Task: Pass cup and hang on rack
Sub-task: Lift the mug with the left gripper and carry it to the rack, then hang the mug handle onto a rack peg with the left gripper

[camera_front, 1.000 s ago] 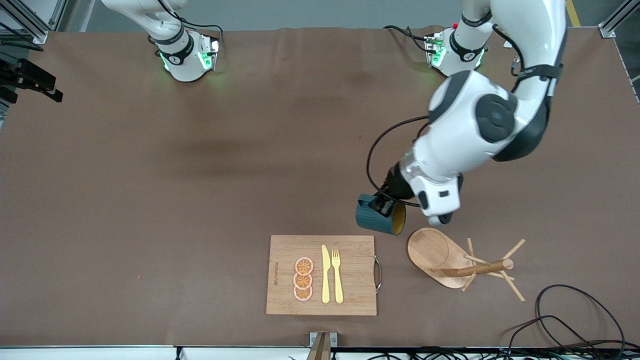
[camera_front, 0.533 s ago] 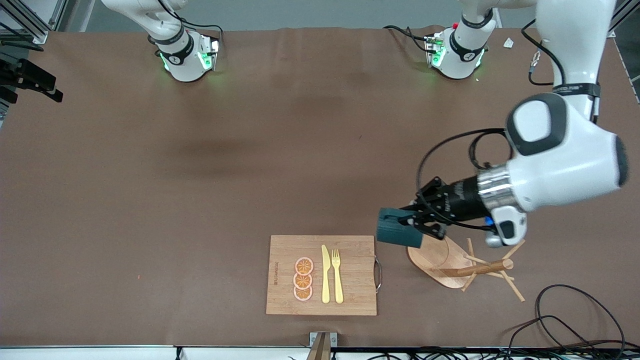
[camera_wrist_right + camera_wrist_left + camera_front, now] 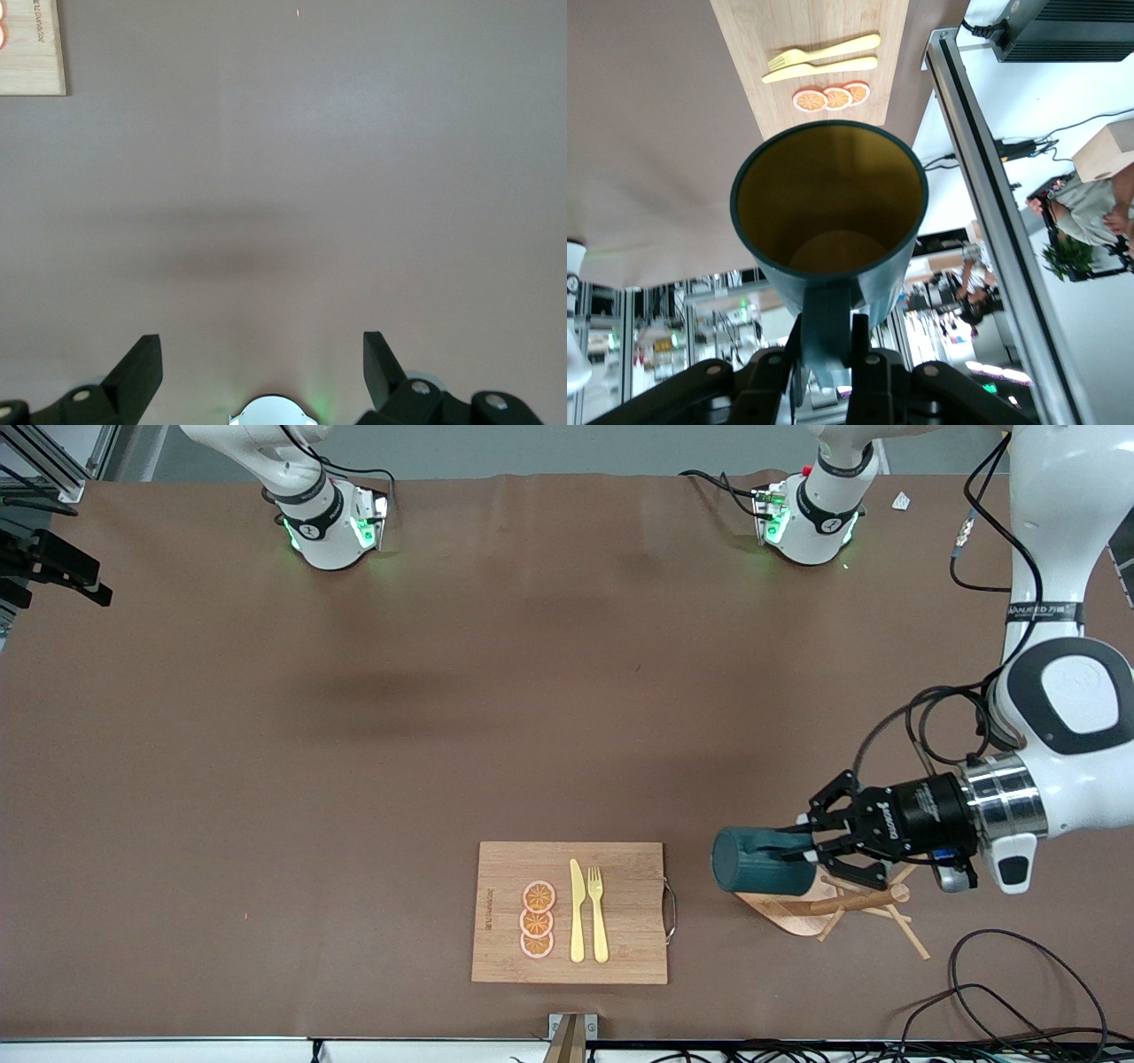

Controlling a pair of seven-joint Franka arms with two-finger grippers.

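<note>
Nearest the front camera lies the bamboo cutting board (image 3: 569, 912). Slightly farther stands the wooden mug rack (image 3: 842, 903); over its base the left gripper (image 3: 811, 850) holds the teal cup (image 3: 762, 862) sideways, clamped on its handle. Carrying the cup over the rack looks done; hanging remains. The right gripper (image 3: 262, 365) waits, fingers apart, above bare table.

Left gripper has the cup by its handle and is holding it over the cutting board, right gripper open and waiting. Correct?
Not quite. The left gripper does grip the cup by its handle, and the right gripper waits open, but the cup is over the rack, not the cutting board. The front view shows this: the board lies beside the rack, toward the right arm's end.
</note>
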